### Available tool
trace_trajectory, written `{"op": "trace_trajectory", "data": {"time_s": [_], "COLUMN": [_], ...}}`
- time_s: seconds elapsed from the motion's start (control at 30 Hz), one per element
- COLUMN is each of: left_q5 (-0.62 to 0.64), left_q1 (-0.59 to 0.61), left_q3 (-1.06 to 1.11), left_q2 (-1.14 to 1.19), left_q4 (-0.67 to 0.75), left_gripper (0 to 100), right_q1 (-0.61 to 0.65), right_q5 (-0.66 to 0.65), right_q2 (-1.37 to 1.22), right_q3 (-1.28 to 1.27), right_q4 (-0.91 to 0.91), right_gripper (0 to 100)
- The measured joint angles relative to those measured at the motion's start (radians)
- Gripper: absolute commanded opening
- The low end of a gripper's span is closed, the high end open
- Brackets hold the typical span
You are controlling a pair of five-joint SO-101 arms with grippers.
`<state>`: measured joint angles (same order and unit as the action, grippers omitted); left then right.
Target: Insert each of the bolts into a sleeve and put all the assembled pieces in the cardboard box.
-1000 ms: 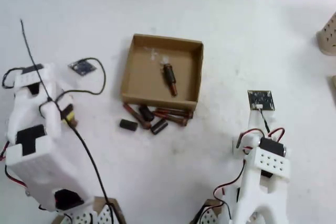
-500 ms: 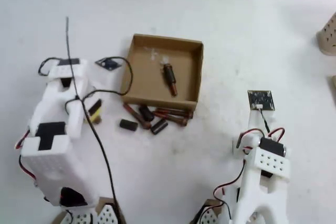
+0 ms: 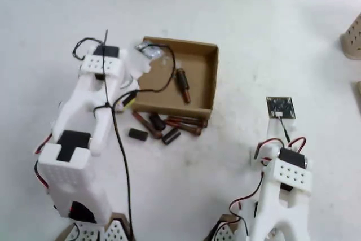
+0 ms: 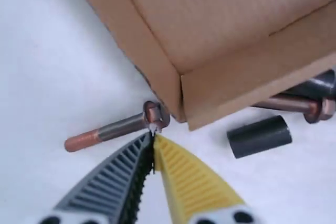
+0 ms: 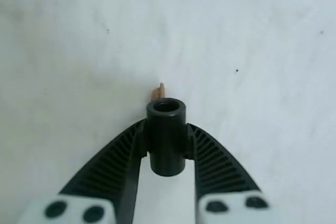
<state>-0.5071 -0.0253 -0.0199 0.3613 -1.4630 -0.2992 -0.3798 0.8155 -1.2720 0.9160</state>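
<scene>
The cardboard box (image 3: 203, 77) lies mid-table with one assembled bolt and sleeve (image 3: 182, 85) inside. Loose bolts (image 3: 186, 122) and black sleeves (image 3: 137, 134) lie along its front wall. My left gripper (image 3: 128, 99) sits at the box's front left corner. In the left wrist view that gripper (image 4: 153, 136) is shut on the head of a copper-tipped bolt (image 4: 113, 128), holding it beside the box corner (image 4: 181, 95); a black sleeve (image 4: 259, 136) lies close by. My right gripper (image 5: 166, 129) is shut on a black sleeve (image 5: 166, 135) held upright over bare table.
The left arm's black cable (image 3: 163, 66) drapes over the box's left side. The right arm (image 3: 287, 173) stands at the front right. A beige perforated object (image 3: 352, 38) sits at the right edge. Bare table lies between the box and the right arm.
The left arm has swung from the table's left side to the right and farther back, bringing its gripper to the box's front left corner. The right arm has not moved.
</scene>
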Motion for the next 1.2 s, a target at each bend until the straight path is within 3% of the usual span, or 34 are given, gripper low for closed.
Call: {"op": "trace_trajectory", "data": {"time_s": [0.2,0.47,0.57,0.8,1.03,1.2], "left_q5": [-0.292,-0.911,-1.079,-1.154,-1.154,-1.085], "left_q1": [0.005,0.149,0.193,0.207,0.183,0.147], "left_q3": [-0.068,-0.071,-0.071,-0.071,-0.071,-0.071], "left_q2": [0.0,0.015,0.017,0.13,0.163,0.14], "left_q4": [-0.094,-0.118,-0.118,-0.086,-0.06,-0.057], "left_gripper": [11,11,11,11,11,11], "right_q1": [0.0,0.0,0.0,0.0,0.0,0.0], "right_q5": [0.0,0.0,0.0,0.0,0.0,0.0], "right_q2": [0.0,0.0,0.0,0.0,0.0,0.0], "right_q3": [0.0,0.0,0.0,0.0,0.0,0.0], "right_q4": [-0.003,-0.005,-0.005,-0.005,-0.005,-0.005], "right_gripper": [1.7,1.7,1.7,1.7,1.7,1.7]}}
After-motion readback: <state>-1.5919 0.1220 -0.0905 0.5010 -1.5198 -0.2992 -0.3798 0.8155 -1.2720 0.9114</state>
